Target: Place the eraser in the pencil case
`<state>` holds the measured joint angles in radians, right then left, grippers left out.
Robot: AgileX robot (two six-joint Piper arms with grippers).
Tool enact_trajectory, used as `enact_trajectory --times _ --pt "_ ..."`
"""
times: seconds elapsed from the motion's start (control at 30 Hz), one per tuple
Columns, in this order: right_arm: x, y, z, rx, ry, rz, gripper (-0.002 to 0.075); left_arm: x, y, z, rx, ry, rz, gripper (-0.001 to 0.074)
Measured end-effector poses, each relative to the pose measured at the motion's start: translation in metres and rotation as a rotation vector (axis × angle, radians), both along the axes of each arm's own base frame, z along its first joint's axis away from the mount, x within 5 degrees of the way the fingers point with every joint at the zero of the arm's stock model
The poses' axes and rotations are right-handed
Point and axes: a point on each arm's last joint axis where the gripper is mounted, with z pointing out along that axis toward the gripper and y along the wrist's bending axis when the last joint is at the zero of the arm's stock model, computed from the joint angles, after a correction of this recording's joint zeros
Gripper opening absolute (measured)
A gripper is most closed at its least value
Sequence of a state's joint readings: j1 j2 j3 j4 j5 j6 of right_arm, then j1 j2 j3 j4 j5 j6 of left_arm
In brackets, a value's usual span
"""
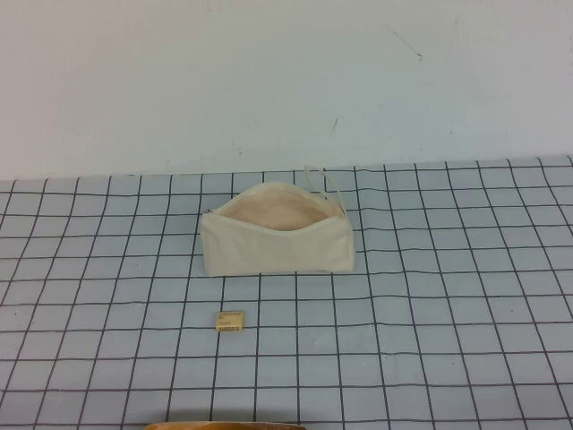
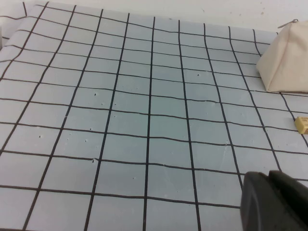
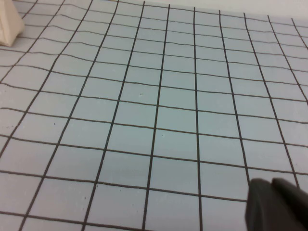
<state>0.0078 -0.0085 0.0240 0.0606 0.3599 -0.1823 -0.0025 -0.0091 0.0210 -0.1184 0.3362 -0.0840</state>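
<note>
The eraser [image 1: 230, 322] lies on the bench [image 1: 448, 296], just near of the open case [image 1: 276, 235]. Left hand [image 2: 276, 202] and right hand [image 3: 279, 204] hang apart; grip unclear. A tiny eraser may slip when pinched.

Pencil case [image 1: 277, 246]: cream cloth, matt, pinkish lining. Eraser [image 1: 230, 322]: matt, rubbery-looking block. Grid mat [image 1: 448, 296]: smooth, faint sheen. Left gripper [image 2: 276, 202], right gripper [image 3: 279, 204]: black, matt.

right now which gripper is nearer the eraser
Left. The left gripper has the eraser in its wrist view, beside the pencil case. The right gripper sees only a corner of the case, no eraser.
</note>
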Motion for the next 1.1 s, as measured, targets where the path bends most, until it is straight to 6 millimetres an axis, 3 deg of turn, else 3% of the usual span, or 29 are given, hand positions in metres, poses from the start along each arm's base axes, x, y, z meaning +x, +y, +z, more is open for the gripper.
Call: enact_trajectory --times 0.87,0.97,1.03,1.07,1.1 --pt "0.0 0.0 0.0 -0.003 0.0 0.001 -0.0002 0.0 -0.001 0.0 -0.022 -0.002 -0.001 -0.0001" --pt "0.0 0.0 0.0 -0.003 0.0 0.001 -0.0002 0.0 -0.005 0.002 -0.195 -0.008 -0.003 -0.0001" --pt "0.0 0.0 0.0 -0.003 0.0 0.001 -0.0002 0.0 -0.011 0.003 -0.447 -0.003 0.001 -0.0001" --pt "0.0 0.0 0.0 -0.003 0.0 0.001 -0.0002 0.0 -0.016 0.007 -0.681 -0.003 -0.002 -0.0002" --pt "0.0 0.0 0.0 -0.003 0.0 0.001 -0.0002 0.0 -0.017 0.009 -0.753 -0.008 -0.004 -0.0001"
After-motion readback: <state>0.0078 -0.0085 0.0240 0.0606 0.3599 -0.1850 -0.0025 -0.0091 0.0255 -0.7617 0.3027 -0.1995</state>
